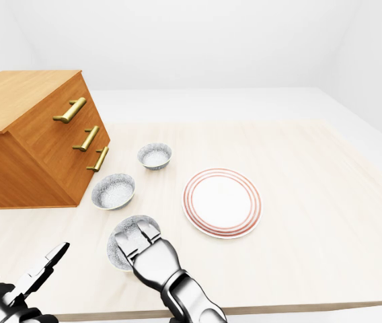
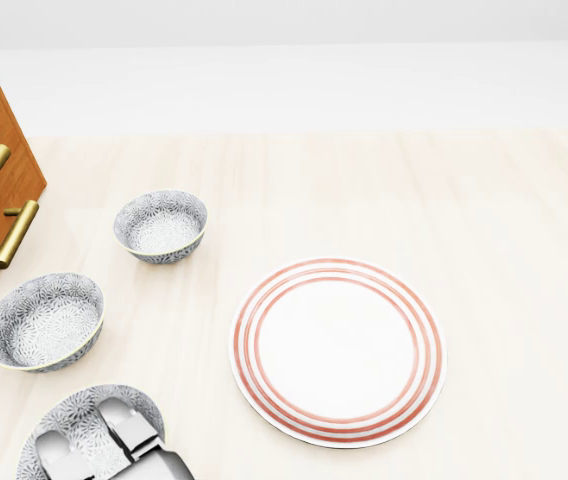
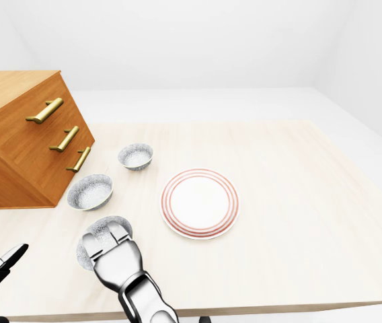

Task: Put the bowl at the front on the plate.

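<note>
The three patterned bowls stand in a slanting line on the wooden table [image 2: 484, 220], running away from the table edge at the bottom of the head view. This makes the lowest one, the front bowl [image 2: 72, 410], the task's own. It sits on the tabletop close to that bottom edge, apart from the red-ringed plate [image 2: 337, 350] to its right.

The right hand [image 1: 152, 259] reaches across from the bottom of the left-eye view and lies over this bowl, with two fingers [image 2: 124, 422] hooked past the rim into the hollow. This looks like the start of a rim pinch for lifting. The thumb is hidden beneath, so whether the grip has closed cannot be told. The left hand [image 1: 16, 289] hangs off the table's bottom-left corner, fingers spread, holding nothing, likely kept out of the way.

By count:
- three bowls, including the middle bowl [image 2: 44, 322] and the far bowl [image 2: 161, 226]
- one plate
- one drawer chest [image 1: 29, 134] with three brass handles [image 1: 70, 110]
</note>
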